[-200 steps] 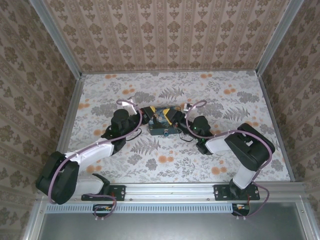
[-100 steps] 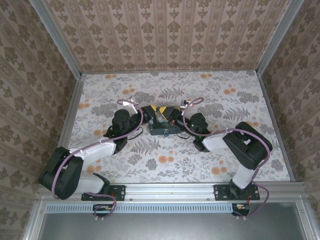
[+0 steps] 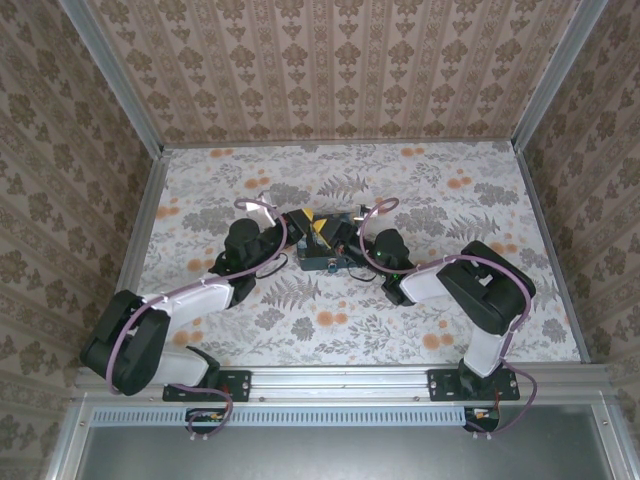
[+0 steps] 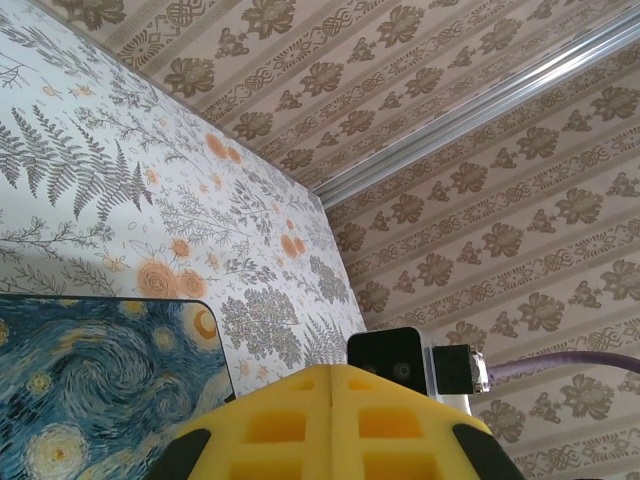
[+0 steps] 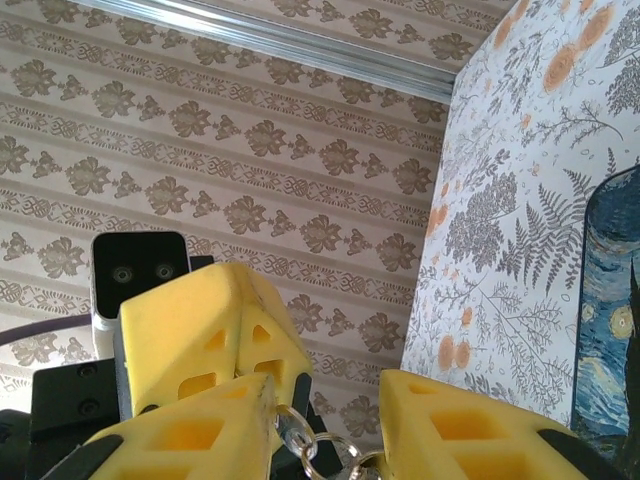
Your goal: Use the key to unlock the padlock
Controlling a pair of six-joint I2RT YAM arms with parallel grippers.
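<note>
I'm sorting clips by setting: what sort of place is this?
Probably a staged robot test cell, not a real room: patterned wallpaper panels held in aluminium framing, a floral-print tabletop, and a mounting rail at its near edge.

The square box with a blue-and-yellow starry-night picture [image 3: 325, 256] sits on the grey-and-orange floral tabletop [image 3: 450, 320], between my two arms. My left gripper [image 3: 308, 220] reaches in from its left and my right gripper [image 3: 340, 235] from its right. Their tips come close together by the box's far edge. A bunch of thin silvery metal rings [image 5: 322, 447] hangs between my right fingers [image 5: 455, 430], just under my left gripper's tip. The beige papered wall [image 3: 340, 70] stands beyond both.
</note>
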